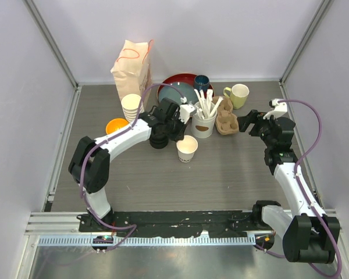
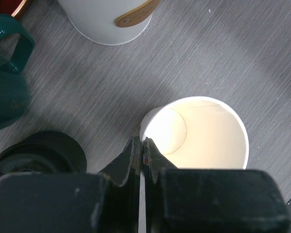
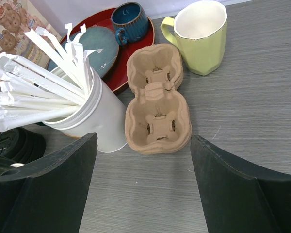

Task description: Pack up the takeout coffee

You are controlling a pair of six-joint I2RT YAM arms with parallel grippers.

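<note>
A cream-white paper cup [image 1: 187, 149] [image 2: 203, 133] stands open-topped, with no lid on it, in the middle of the table. My left gripper [image 1: 179, 135] [image 2: 142, 144] is shut on the cup's far-left rim, one finger inside the wall and one outside. A stack of black lids [image 1: 159, 139] [image 2: 36, 153] sits just left of the cup. More paper cups are nested in a stack [image 1: 131, 107] further left. My right gripper [image 1: 248, 123] [image 3: 143, 145] hangs open with nothing between its fingers, just to the right of a brown two-cup cardboard carrier [image 1: 225, 122] [image 3: 157, 104].
A white tub of wrapped straws [image 1: 203, 121] [image 3: 87, 119] stands between the cup and the carrier. Behind are a red plate [image 1: 175, 81], a dark teal mug [image 1: 202, 82] [image 3: 130, 20], a yellow-green mug [image 1: 239, 96] [image 3: 201, 39], a paper bag [image 1: 131, 65] and an orange bowl [image 1: 116, 125].
</note>
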